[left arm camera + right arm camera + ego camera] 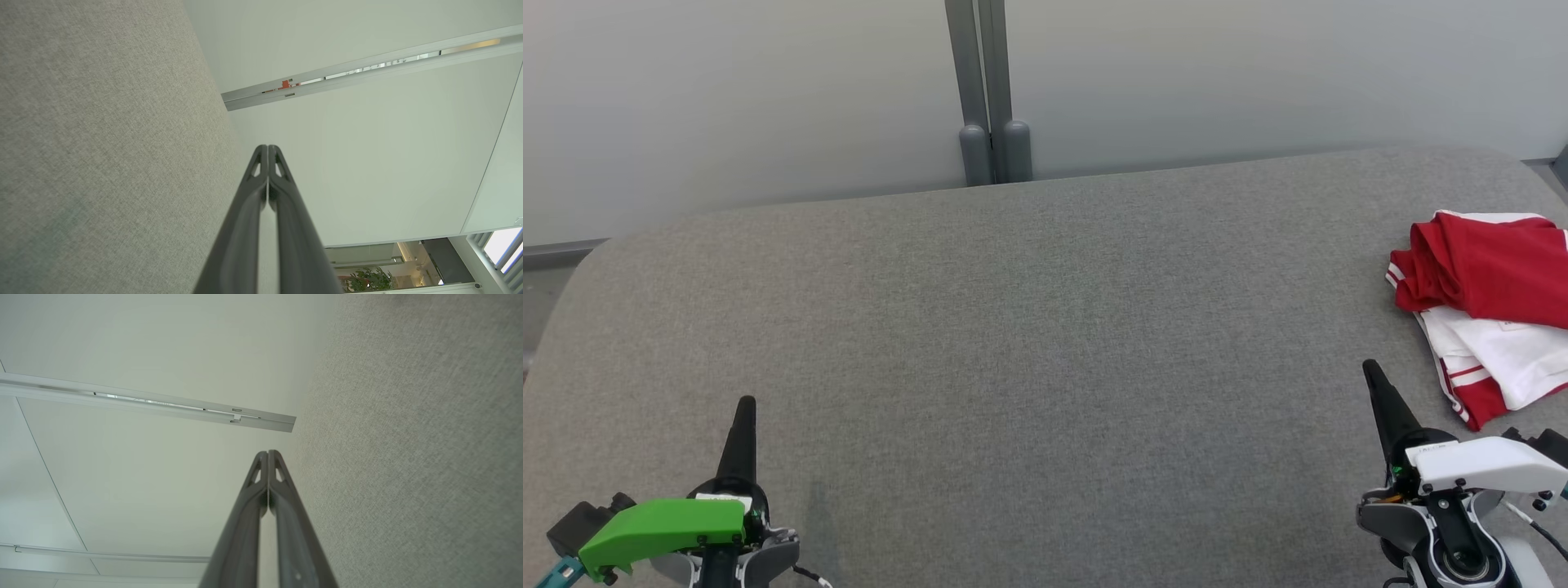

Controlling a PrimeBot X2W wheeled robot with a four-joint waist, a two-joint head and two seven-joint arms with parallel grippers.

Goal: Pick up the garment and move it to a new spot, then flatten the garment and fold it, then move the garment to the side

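Grey fabric-covered table (1045, 343) before a pale partition wall (727, 98): our red-and-white garment (1482, 286) lies folded at the right edge, partly cut off by the frame, just beyond our right gripper (1370, 367). We hold it and the left gripper (745, 402) low at the near corners, fingers clenched on nothing, seemingly parked so the head camera sees the cloth. Being nearest, the right arm looks best placed to reach it.
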